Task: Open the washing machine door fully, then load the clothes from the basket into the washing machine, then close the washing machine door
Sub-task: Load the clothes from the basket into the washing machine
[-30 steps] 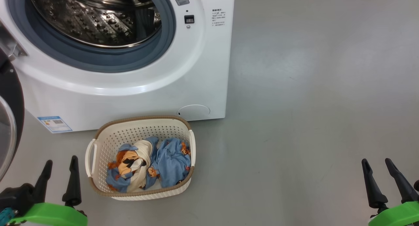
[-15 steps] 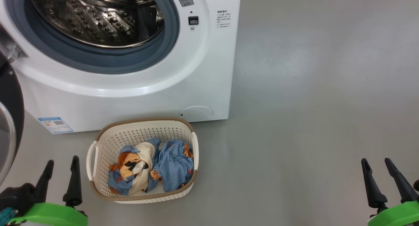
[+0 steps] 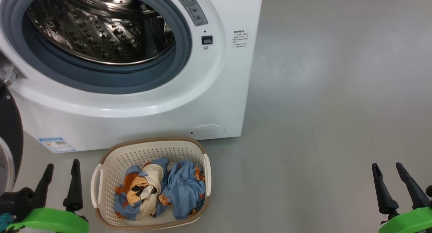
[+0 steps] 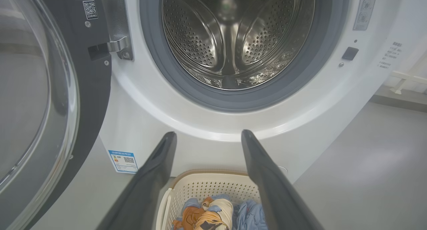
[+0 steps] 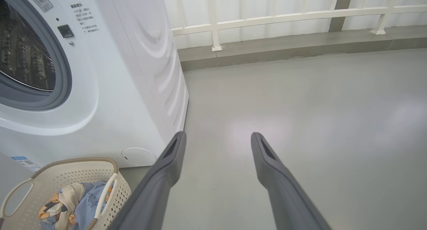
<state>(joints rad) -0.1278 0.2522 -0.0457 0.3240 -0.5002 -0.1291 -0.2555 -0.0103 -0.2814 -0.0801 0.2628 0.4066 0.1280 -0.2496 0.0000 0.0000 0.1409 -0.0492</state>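
Left pincer (image 3: pixel 63 163) spread, door (image 3: pixel 10 131) edge cropped, clothes (image 3: pixel 182 192) seemingly two bundles.

Our left gripper (image 3: pixel 63 164) low at the left of our head view, two long dark fingers (image 3: pixel 75 187) spread wide and pointing up, empty, our right gripper (image 3: pixel 386 165) low at the right, fingers parted just as wide, empty too, green housings (image 3: pixel 50 221) at both wrists.

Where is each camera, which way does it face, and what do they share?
Head view: on the head, looking down at washing machine and basket; left tool, right tool at bottom corners.
Left wrist view: along the left tool into the open drum.
Right wrist view: along the right tool across floor to a railing.
Shared: all see the basket.
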